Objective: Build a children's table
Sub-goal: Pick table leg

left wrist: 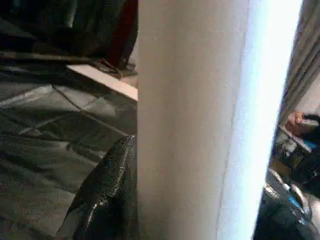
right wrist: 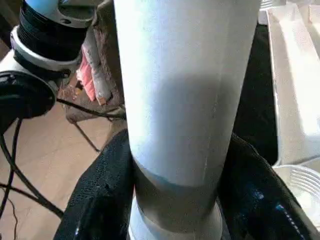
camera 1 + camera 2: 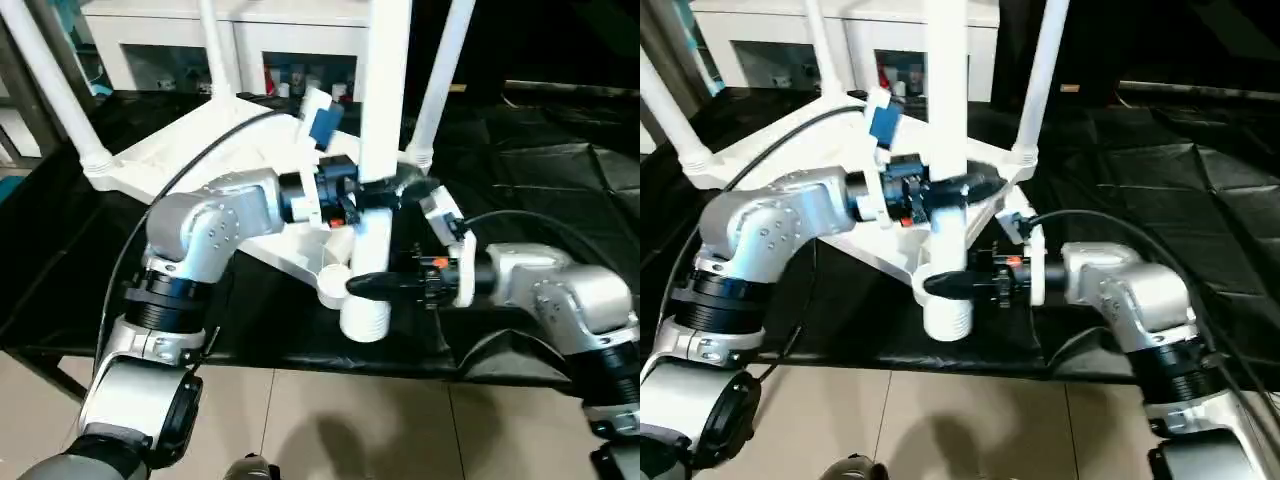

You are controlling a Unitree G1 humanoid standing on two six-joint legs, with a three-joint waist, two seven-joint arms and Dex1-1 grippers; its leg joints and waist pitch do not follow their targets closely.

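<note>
On the black-draped desk (image 3: 560,170) I see the upturned tabletop (image 3: 250,150). At its near corner stands a leg (image 3: 383,100), my left hand (image 3: 372,190) letting go high up, my right hand (image 3: 372,285) clamped low.

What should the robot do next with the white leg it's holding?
Probably ease the leg down into the near corner socket of the upturned table top. The left pincer is letting go and the right holds it upright, its threaded end beside that socket, and three legs stand fitted.
</note>
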